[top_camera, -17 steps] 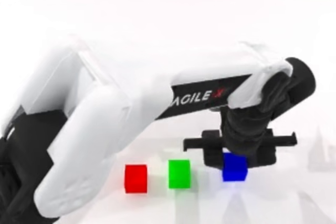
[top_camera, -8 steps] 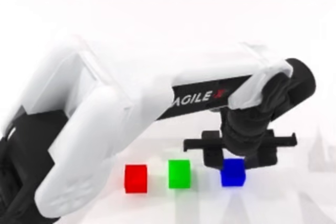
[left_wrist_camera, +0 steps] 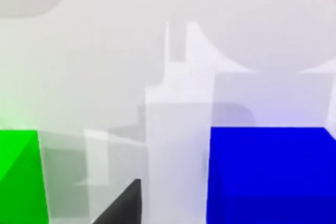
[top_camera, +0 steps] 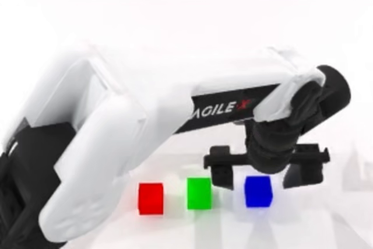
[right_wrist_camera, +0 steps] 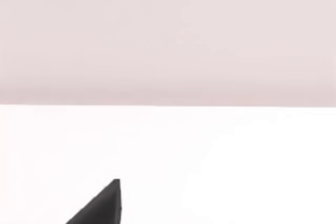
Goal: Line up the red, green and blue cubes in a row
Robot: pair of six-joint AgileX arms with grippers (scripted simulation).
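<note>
You are seeing the red cube [top_camera: 151, 198] sitting at the left of the row on the white table [top_camera: 326, 225], the green cube [top_camera: 199, 193] just beside it, and the blue cube [top_camera: 258, 191] further right, apart from the green. Your left gripper [top_camera: 262, 173] is hovering over the blue cube; its jaws, pinching it a second ago, are now standing spread, clear of both sides. Your right arm is showing no cubes.
</note>
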